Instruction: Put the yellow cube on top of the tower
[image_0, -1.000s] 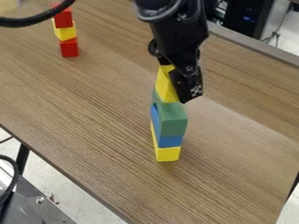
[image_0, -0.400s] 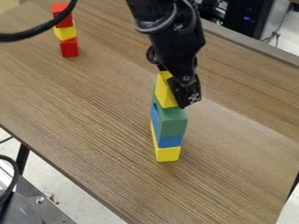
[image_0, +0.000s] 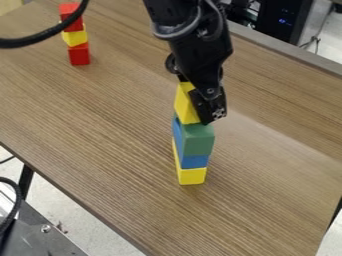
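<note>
The gripper (image_0: 196, 106) hangs down from the top edge over the tower near the centre, shut on the yellow cube (image_0: 185, 104). The cube is slightly tilted, its lower edge at the top of the green block (image_0: 198, 140); whether the two touch I cannot tell. Below the green block come a blue block (image_0: 194, 161) and, at the bottom, a yellow block (image_0: 192, 175) standing on the table. Part of the held cube is hidden behind the gripper's near finger.
A second stack of red, yellow and red blocks (image_0: 79, 54) stands on the wooden table (image_0: 120, 130) at the upper left. A black cable (image_0: 41, 36) crosses in front of it. Dark equipment (image_0: 284, 20) is beyond the table's far edge.
The gripper has moved down and slightly left with the yellow cube in it, bringing the cube lower at the tower's top. The blocks below have not moved.
</note>
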